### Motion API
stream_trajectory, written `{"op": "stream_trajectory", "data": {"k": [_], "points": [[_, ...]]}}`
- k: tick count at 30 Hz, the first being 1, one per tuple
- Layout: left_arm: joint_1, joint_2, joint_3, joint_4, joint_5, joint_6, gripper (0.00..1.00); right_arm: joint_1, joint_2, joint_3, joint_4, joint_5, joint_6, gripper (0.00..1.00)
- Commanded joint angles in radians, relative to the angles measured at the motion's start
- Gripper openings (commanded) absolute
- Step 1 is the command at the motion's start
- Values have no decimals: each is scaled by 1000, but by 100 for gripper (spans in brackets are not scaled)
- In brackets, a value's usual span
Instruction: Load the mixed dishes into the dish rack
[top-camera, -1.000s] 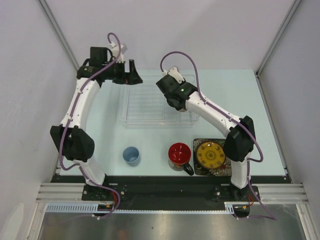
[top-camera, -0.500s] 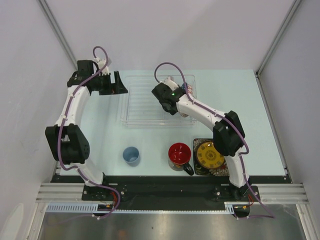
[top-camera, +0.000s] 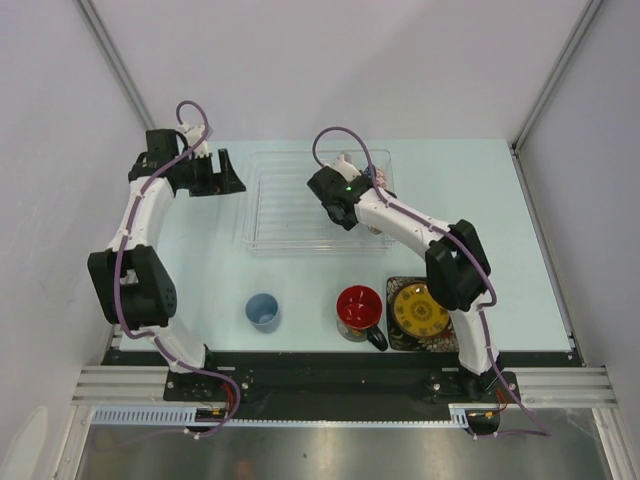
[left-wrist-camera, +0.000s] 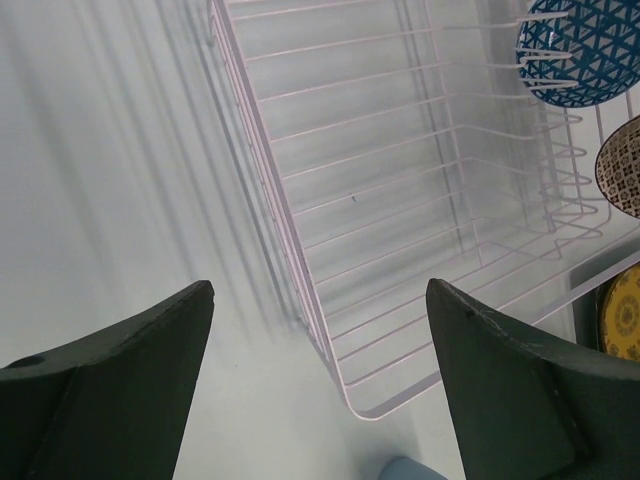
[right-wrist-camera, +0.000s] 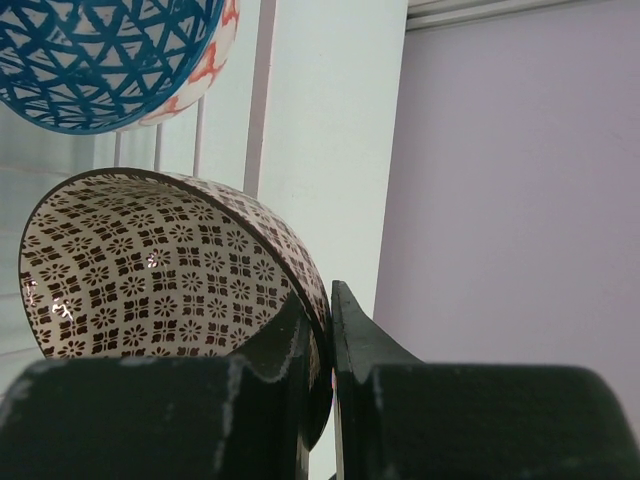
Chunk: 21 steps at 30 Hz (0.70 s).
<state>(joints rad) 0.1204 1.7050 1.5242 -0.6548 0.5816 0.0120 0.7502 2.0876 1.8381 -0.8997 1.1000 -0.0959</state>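
1. The beige patterned bowl (right-wrist-camera: 160, 270) is at the right end of the dish rack (left-wrist-camera: 370, 200). It is tipped up on its edge with its patterned inside facing the right wrist camera.
2. The right gripper (right-wrist-camera: 325, 300) pinches this bowl's rim, one finger inside the wall and one outside. The jaws are nearly together, with only the rim between them.
3. The blue patterned bowl (right-wrist-camera: 100, 60) is also tilted, just beside the beige bowl and deeper into the rack's far right corner. Whether the two bowls touch cannot be told.
4. The step in hand looks like seating the beige bowl among the rack's ribbed dividers. The pictures do not show whether its lower edge rests on them yet.
5. The next move calls for parting the fingers only once the bowl is supported. The gripper should then draw straight back off the rim, so the bowl neither tips nor knocks the blue one.
6. The left gripper (left-wrist-camera: 318, 290) hangs over the table just outside the rack's left wall, jaws spread wide and holding nothing.
7. Four dishes wait outside the rack on its near side:
   - the small light-blue cup (top-camera: 262, 311), off the near left corner;
   - the red-inside dark mug (top-camera: 359, 310), off the near right;
   - the yellow round plate (top-camera: 420, 311), further right;
   - the black floral square plate (top-camera: 394, 338), lying under the yellow one.
8. By that count the loading seems about a third done.
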Motion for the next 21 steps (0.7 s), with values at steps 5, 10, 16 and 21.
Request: {"op": "stream_trajectory", "data": {"k": [5,10,16,21], "points": [[10,-36,-33,47,37,32,91,41,78,26,21,77,-41,0],[13,-36,-35,50,40,32,90,60,118,35,9,63,-25,2],[13,-33,-32,50,47,26,89,77,130,53,-16,26,7,45],[13,-34,-29,55,57,14,88,81,126,67,-41,6,31,71]]}}
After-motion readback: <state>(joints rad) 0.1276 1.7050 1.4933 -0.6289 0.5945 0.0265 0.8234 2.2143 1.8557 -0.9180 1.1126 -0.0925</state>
